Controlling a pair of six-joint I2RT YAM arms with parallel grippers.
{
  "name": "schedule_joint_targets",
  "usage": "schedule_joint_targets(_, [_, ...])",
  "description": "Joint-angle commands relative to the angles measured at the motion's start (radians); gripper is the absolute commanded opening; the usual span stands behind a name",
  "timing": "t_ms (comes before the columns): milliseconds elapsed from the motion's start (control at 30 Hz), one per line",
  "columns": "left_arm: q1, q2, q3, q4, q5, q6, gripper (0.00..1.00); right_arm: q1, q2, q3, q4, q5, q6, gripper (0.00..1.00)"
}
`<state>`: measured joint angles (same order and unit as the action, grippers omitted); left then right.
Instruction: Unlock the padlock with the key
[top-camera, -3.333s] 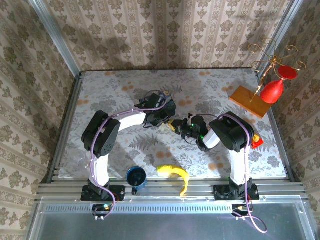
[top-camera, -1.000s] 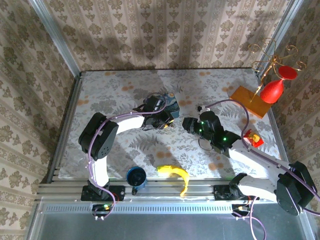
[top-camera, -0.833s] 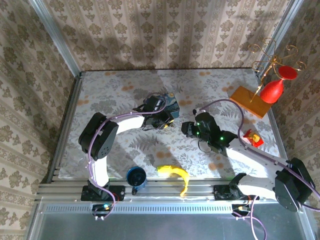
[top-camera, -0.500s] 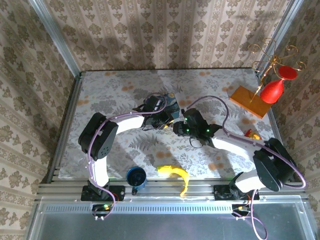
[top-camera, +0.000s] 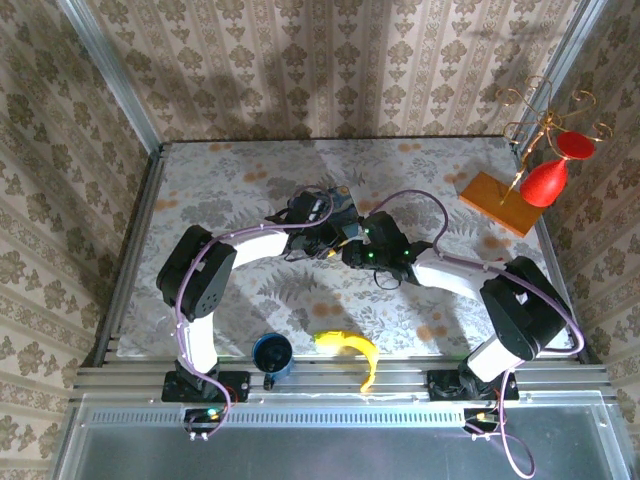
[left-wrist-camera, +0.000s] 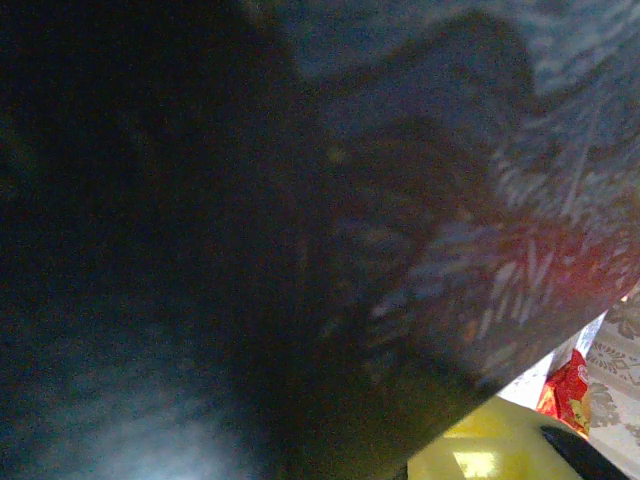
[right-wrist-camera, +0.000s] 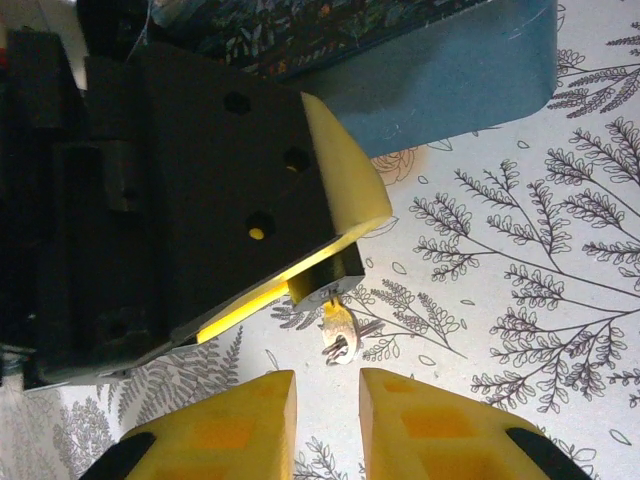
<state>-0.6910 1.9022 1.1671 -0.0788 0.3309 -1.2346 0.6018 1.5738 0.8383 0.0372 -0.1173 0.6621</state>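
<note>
Just beside blk padlock (right-wrist-camera: 327, 284), small silvery key (right-wrist-camera: 338, 337).

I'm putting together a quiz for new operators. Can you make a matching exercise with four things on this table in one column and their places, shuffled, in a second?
Things:
1. banana
2. blue mug
3. red goblet
4. blue tin

Places:
A. far right corner, by the orange board
B. middle of the table
C. standing at the near edge, close to the left arm's base
D. lying at the near edge, about midway between the two arms' bases

Pairs: 1-D, 2-C, 3-A, 4-B
</note>
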Motion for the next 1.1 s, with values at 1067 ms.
schedule_joint_targets(1067, [-0.008, -0.022, -0.028, -0.012, 0.097, -0.018, 0.00, -0.094, 0.225, -0.173, 0.654, -0.239, 0.691, 0.00])
